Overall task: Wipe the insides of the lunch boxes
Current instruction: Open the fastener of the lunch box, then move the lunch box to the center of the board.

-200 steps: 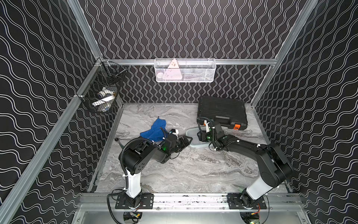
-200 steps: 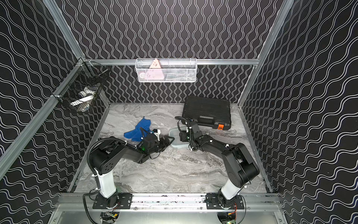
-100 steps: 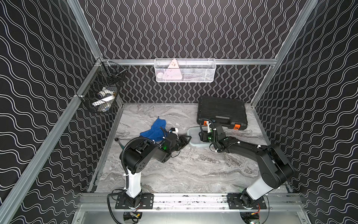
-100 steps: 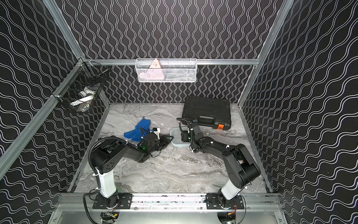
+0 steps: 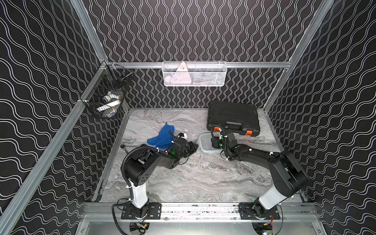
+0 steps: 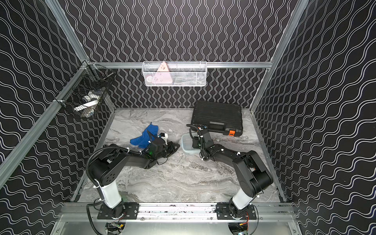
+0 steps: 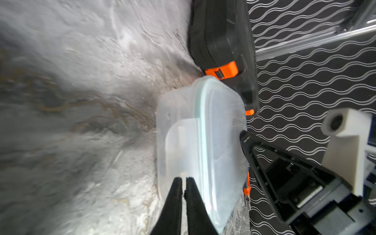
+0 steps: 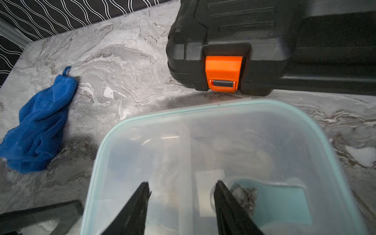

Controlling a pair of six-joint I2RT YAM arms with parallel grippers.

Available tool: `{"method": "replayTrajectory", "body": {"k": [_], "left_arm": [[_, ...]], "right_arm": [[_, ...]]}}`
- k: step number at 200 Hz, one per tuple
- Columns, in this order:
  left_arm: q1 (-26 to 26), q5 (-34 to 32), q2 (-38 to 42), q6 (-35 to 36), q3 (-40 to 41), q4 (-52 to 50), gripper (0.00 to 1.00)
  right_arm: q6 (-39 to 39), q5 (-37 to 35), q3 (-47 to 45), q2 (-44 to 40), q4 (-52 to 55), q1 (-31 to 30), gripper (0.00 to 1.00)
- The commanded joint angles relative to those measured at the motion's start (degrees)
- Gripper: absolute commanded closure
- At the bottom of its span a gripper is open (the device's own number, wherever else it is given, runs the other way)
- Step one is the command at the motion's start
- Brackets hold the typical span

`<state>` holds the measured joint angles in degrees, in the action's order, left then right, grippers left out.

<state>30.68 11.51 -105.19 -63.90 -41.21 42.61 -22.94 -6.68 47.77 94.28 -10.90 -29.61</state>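
A grey marbled table (image 5: 193, 179) carried several things. A crumpled blue cloth (image 5: 161, 137) lay toward its left side. A lidded clear lunch box (image 5: 204, 142) sat near the middle. Just behind the box, a closed black case (image 5: 232, 114) (orange latches facing forward) lay flat by the back-right corner.
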Motion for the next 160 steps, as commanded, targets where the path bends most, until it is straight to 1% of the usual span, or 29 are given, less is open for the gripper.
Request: {"method": "replayTrajectory", "body": {"k": [1, 9, 44, 87, 113, 132, 152, 154, 160], "left_arm": [[0.0, 0.4, 0.3, 2.2, -0.2, -2.1, 0.83], [0.0, 0.3, 0.3, 2.2, -0.2, -2.4, 0.81], [-0.1, -0.4, 2.0, 2.6, 0.6, -3.1, 0.63], [-0.2, -3.1, 7.8, 7.3, -1.2, -12.0, 0.40], [-0.4, -3.9, 10.1, 11.0, -4.1, -18.7, 0.32], [-0.7, -5.2, 11.6, 14.0, -6.2, -22.4, 0.27], [-0.8, -6.7, 12.8, 17.5, -8.9, -26.4, 0.25], [-0.9, -6.7, 12.9, 17.9, -9.2, -26.8, 0.25], [-0.8, -6.8, 13.0, 19.1, -10.1, -27.5, 0.24]], "right_arm": [[-3.0, 8.1, -0.6, 1.1, 13.1, -0.5, 0.45], [-3.2, 8.5, -0.6, 1.0, 12.9, -0.5, 0.45], [-3.5, 9.8, 1.2, 0.3, 13.8, -0.5, 0.42], [-4.5, 10.8, 2.3, -3.0, 14.0, -0.5, 0.37], [-3.7, 8.9, 2.9, -8.0, 16.0, -0.4, 0.34], [-2.9, 7.3, 2.5, -11.9, 17.4, 0.9, 0.32], [-2.8, 6.5, 1.4, -14.9, 19.0, 3.2, 0.29], [-2.8, 6.6, 1.3, -15.1, 19.1, 4.8, 0.29], [-3.0, 7.0, 0.9, -15.7, 19.6, 6.5, 0.29]]}}
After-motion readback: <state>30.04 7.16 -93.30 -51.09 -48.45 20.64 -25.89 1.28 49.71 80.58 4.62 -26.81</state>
